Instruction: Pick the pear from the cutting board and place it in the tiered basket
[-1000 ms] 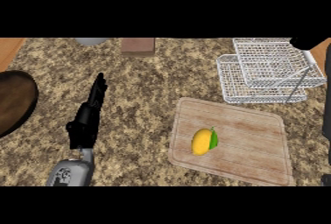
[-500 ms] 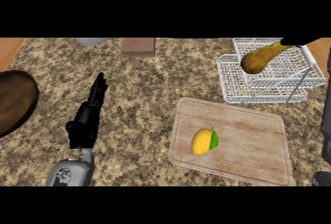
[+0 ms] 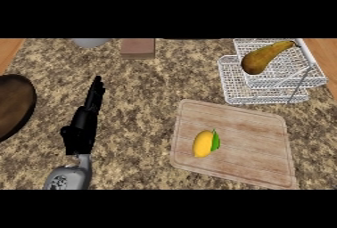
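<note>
A brown pear (image 3: 261, 58) lies in the upper tier of the white wire tiered basket (image 3: 230, 84) at the back right, its stem end pointing up and right. No hand touches it. The wooden cutting board (image 3: 253, 142) sits at the front right with a yellow and green fruit (image 3: 206, 143) on it. My left hand (image 3: 83, 122) stands at the left above the counter, fingers straight and pointing away, holding nothing. My right hand does not show.
A dark round wooden plate (image 3: 10, 107) lies at the left edge. A brown box (image 3: 137, 47) and a grey bowl (image 3: 91, 42) stand along the back. Speckled counter (image 3: 145, 102) lies between my left hand and the board.
The pear came into view at the basket half a second ago with a dark hand near it; now it lies in the upper tier and that hand is gone. Left hand unmoved.
</note>
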Controlling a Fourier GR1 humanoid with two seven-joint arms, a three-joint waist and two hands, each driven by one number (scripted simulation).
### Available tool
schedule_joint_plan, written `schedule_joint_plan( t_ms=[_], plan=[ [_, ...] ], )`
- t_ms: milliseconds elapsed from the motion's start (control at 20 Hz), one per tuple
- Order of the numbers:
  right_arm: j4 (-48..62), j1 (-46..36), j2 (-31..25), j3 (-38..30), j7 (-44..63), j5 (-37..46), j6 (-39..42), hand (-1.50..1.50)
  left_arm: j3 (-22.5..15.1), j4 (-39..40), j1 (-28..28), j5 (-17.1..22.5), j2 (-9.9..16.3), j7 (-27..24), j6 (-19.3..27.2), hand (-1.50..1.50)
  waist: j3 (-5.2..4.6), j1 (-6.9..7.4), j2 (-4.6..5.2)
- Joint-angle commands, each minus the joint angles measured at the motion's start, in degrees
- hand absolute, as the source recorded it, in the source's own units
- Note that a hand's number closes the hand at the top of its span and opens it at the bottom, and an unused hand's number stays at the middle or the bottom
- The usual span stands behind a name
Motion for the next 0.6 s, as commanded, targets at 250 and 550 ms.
schedule_joint_plan(
  t_ms=[250,550],
  plan=[
    [-15.1,14.4,-5.4,-17.4,0.0,-17.7,11.3,-1.5,2.1,0.4,-0.7,0.5,0.7,0.3,0.6,0.0,0.05,-2.31,-0.51],
    [-13.9,25.6,-13.7,-30.8,-5.3,-30.8,22.2,-1.5,0.4,0.1,1.1,-0.2,-0.3,-0.5,0.6,0.0,0.02,-1.1,-0.15]
  ],
)
